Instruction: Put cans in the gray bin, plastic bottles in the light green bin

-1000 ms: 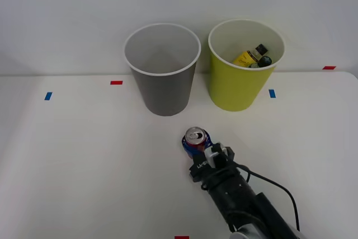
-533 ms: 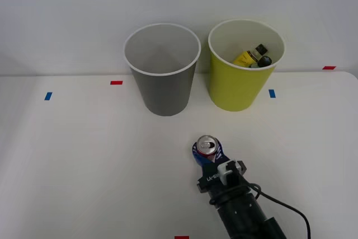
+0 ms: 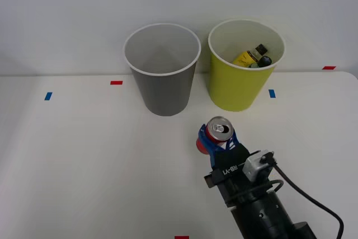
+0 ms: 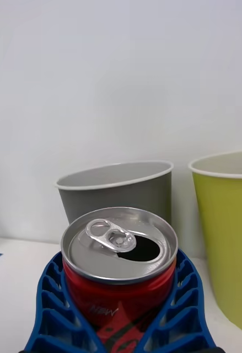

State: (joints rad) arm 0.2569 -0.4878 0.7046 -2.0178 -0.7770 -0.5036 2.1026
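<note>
Two tall round bins stand side by side at the upper middle of the front view, close together but not touching. The gray bin [image 3: 162, 71], on the left of the pair, shows a white rim and a white inside with nothing visible in it. The light green bin [image 3: 244, 65], to its right, holds two plastic bottles leaning against its far right inner wall: one with a yellow label and black cap [image 3: 250, 55], and just beside it a second bottle with a dark cap [image 3: 264, 61], of which little more than the cap shows.

One red can [image 3: 217, 133] with a silver top and open pull-tab is held upright in the air at the lower middle of the front view, in front of the two bins and slightly nearer the green one. The right gripper [image 3: 218, 140] is clenched around it, its blue ribbed fingers [image 4: 54, 309] cupping both sides of the can's red body. In the wrist view the can's top lies below the rim of the gray bin behind it.

The white surface [image 3: 84, 155] carries small tape marks: three red [image 3: 116, 82] and two blue [image 3: 48, 95], spread around the edges of the front view.
</note>
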